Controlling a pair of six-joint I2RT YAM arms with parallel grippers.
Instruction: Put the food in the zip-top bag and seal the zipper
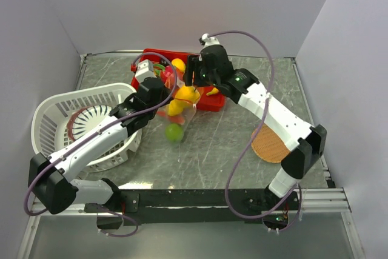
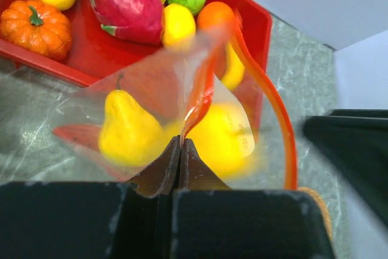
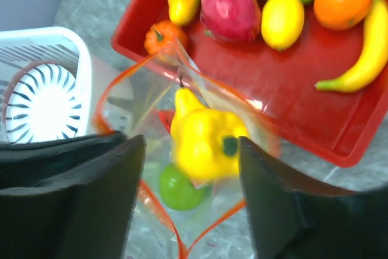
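Left gripper [image 2: 180, 153]: pressed together on the rim of the bag [image 2: 139, 89], so you hold its mouth up and open.
Right gripper [image 3: 189, 150]: spread above that mouth; yellow pepper [image 3: 203, 144] between the fingers, blurred, contact unclear.
Bag: beside the red tray [image 3: 291, 89], holding a pear [image 2: 124, 128] and a lime [image 3: 177, 191].
Zipper [image 2: 276, 107]: unsealed, partly hidden behind the gripper.

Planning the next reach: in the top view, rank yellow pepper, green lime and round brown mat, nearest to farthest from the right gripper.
1. yellow pepper, right beneath the right gripper.
2. green lime, lower in the zip-top bag.
3. round brown mat, far right.
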